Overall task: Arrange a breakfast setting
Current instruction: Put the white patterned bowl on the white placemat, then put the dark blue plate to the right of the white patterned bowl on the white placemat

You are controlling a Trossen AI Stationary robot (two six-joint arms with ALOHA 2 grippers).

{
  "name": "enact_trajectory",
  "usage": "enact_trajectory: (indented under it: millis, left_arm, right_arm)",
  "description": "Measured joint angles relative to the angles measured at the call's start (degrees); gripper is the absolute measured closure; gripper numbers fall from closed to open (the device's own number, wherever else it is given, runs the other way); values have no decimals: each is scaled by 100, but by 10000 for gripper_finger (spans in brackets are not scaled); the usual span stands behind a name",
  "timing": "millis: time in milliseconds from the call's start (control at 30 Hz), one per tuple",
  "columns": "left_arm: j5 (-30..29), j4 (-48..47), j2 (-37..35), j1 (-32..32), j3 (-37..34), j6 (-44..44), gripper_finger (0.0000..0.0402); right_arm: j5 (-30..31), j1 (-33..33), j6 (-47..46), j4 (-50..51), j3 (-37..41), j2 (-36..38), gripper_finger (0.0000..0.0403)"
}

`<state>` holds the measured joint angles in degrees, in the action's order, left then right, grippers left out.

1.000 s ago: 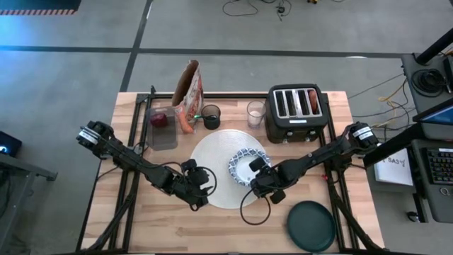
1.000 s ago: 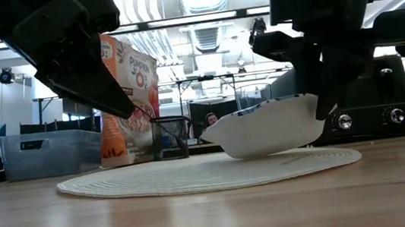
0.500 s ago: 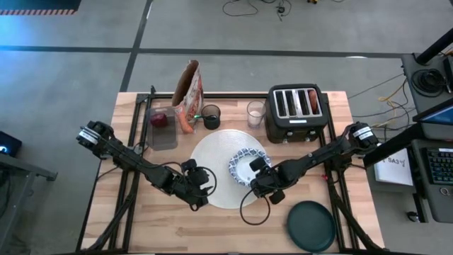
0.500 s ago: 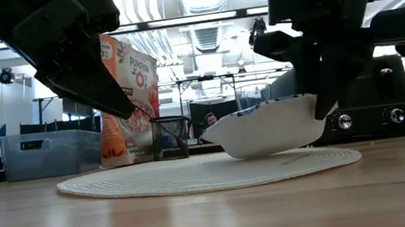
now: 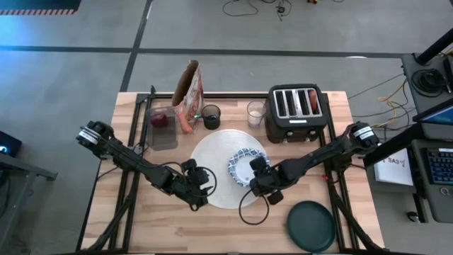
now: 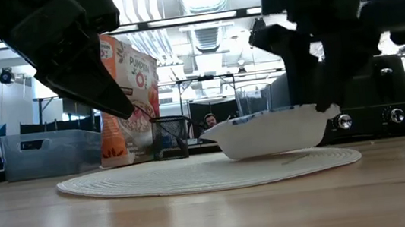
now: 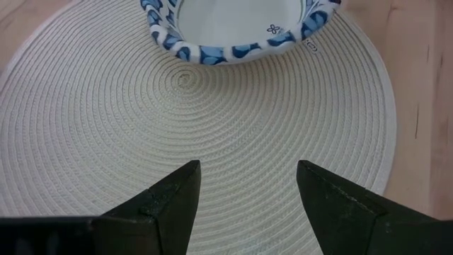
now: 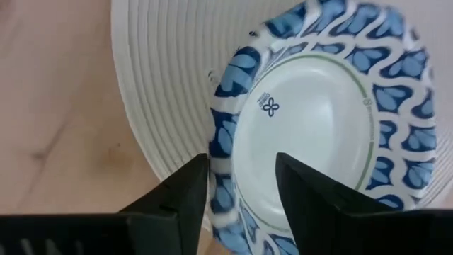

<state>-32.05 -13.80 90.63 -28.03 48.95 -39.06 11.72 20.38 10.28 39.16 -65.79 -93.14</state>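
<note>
My right gripper (image 5: pixel 256 174) sits at the near rim of the blue-and-white patterned bowl (image 5: pixel 247 164), fingers (image 8: pixel 185 195) parted with the rim between them, one finger outside and one over the inside; the rim shows clear gaps to both, so I read it as let go, not clamped. Low view has the bowl (image 6: pixel 269 130) sitting level on the big round white mat (image 6: pixel 194 173), toward the mat's right side. From above the mat (image 5: pixel 210 166) lies mid-table and the bowl is on its right half, overlapping the edge slightly. My left gripper (image 5: pixel 200 185) hangs over the mat's left-near edge, fingers (image 7: pixel 173 198) spread wide, nothing between them, only mat weave under it. Dark green plate (image 5: pixel 311 225) is at the near right corner of the wooden table (image 5: pixel 141 227), well apart from the mat. Small clear glass (image 5: pixel 255 113) stands behind the mat, just left of the black toaster (image 5: pixel 296 111). Red apple (image 5: pixel 161 120) sits in a clear bin (image 5: pixel 164 134) at back left, next to a cereal bag (image 5: pixel 188 91) and a dark mesh cup (image 5: pixel 211 115).
</note>
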Motion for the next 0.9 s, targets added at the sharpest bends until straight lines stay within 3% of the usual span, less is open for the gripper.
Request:
enact_trajectory:
  millis: [200,467,900]
  left_arm:
    - [181,0,-60,-8,-2,103,183]
    - [421,91,-72,-54,-2,104,183]
    - [426,321,-153,-278,4,497,183]
  right_arm:
    - [-111,0,-737,129,-282,229,243]
    - [-1884,73,-3570,343,-479,571,251]
    - [-1778,1138,-8620,800,-342,291,264]
